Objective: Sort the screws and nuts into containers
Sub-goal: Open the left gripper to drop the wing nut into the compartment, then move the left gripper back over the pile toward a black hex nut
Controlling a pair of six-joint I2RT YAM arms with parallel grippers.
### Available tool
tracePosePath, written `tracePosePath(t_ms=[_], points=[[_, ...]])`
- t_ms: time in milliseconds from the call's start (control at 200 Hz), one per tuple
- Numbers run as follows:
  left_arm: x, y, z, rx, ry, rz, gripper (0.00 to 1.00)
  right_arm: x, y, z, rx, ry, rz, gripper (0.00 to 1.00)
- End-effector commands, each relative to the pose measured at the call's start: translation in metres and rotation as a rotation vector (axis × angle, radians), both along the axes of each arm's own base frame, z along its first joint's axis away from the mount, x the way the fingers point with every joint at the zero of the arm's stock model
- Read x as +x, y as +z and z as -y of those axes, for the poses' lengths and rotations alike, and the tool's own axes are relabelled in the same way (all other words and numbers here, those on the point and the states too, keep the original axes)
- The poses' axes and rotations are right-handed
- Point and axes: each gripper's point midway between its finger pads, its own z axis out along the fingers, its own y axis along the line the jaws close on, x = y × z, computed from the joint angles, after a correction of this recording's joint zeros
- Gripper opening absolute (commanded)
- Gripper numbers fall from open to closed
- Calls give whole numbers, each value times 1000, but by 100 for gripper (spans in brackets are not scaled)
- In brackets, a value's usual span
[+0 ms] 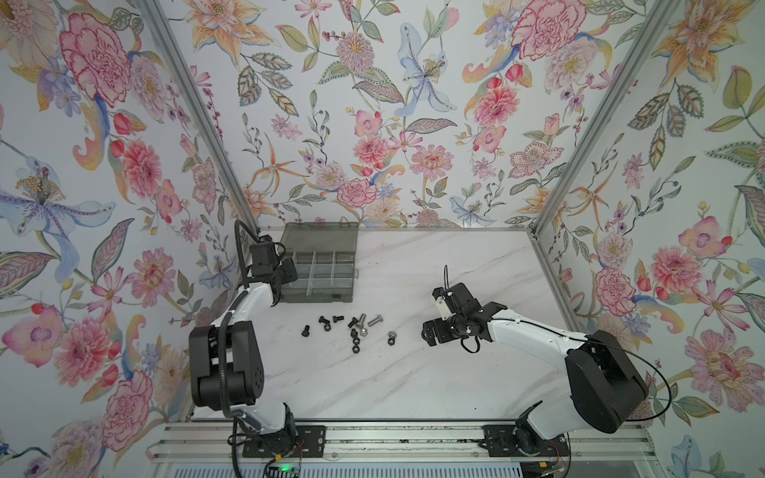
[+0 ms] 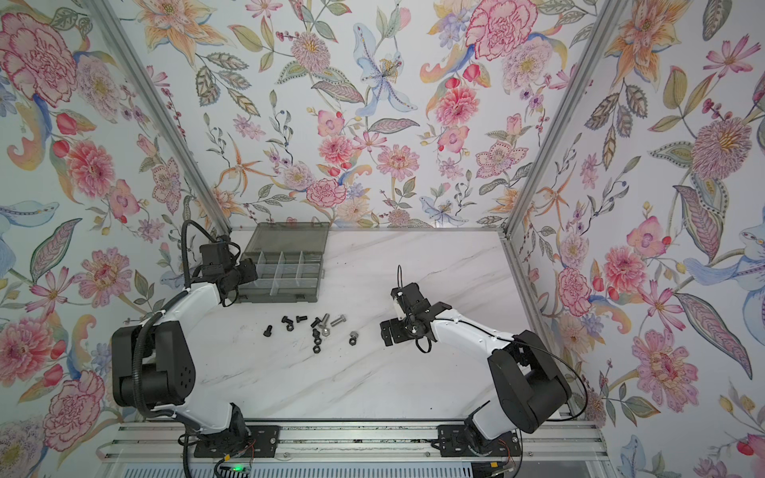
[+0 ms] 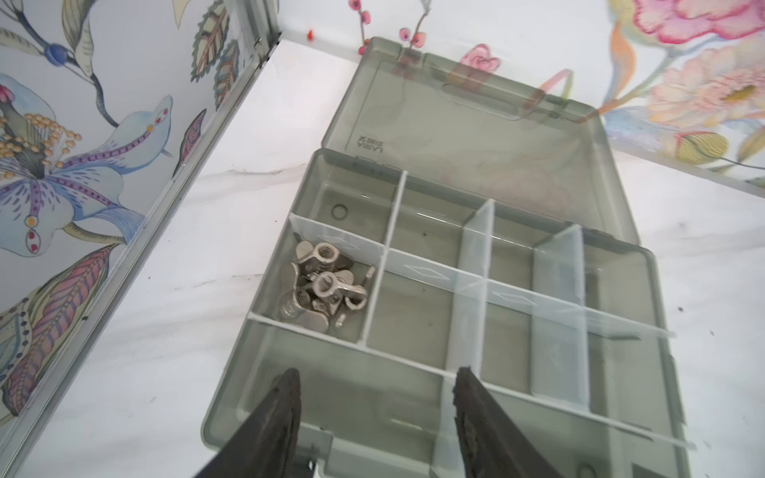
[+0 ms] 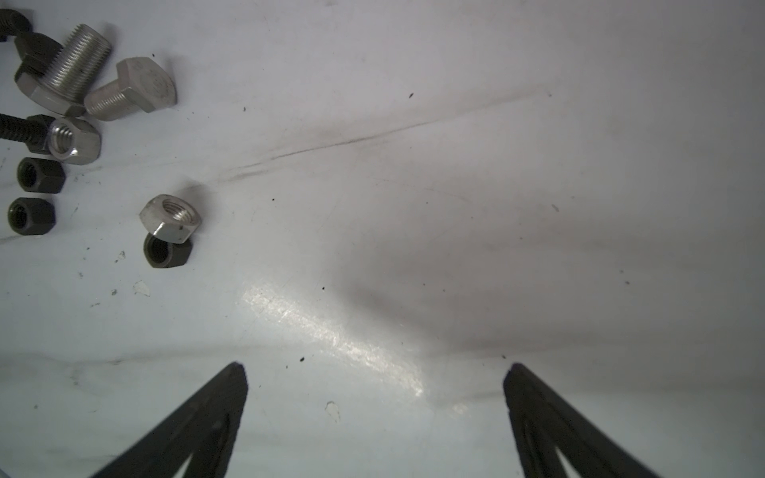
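Two arms rise from the front edge of the marble-patterned worktop (image 1: 414, 380). Near its middle, a little left of centre, the loose hardware lies in a scattered band. Nearest the front is a short column of black nuts (image 4: 40, 175), with a silver nut (image 4: 74, 140) just beside its far end. At the right end of the band, apart from the rest, another silver nut (image 4: 170, 217) leans on a black one (image 4: 165, 250). Slightly farther back lie two silver hex screws (image 1: 374, 319), the shaft tip of one pointing at the head of the other, and several short black screws (image 1: 305, 330) spread toward the left.

Level with this band and to its right, the right gripper (image 4: 376, 366) hangs over bare worktop. Its jaws are spread wide with nothing between them, and it is well clear of every part.

Farther back, toward the far left corner, sits the smoky-grey organiser box (image 3: 265, 265). The left gripper (image 3: 376, 372) hovers over the near row of cells (image 3: 414, 314) at the box's left end. Its jaws are parted and empty. In the middle row, the end cell closest to the left edge holds a heap of silver wing nuts (image 3: 318, 285). The other cells in view look bare. Beyond them the lid (image 3: 455, 136) is folded open and reaches the worktop's back edge.
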Motion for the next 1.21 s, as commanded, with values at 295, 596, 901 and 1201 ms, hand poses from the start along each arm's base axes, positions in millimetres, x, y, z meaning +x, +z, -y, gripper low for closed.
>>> tracePosePath(t_ms=[295, 596, 901, 1201], points=[[-107, -55, 46, -60, -49, -131, 66, 0, 15, -9, 22, 10, 29, 99], [-133, -86, 65, -83, -78, -205, 68, 0, 12, -9, 14, 9, 21, 99], [-132, -93, 71, -76, -102, -226, 68, 0, 13, -8, 11, 5, 28, 99], [-134, -98, 97, -90, -179, -239, 66, -5, 11, -17, 10, 32, 21, 99]])
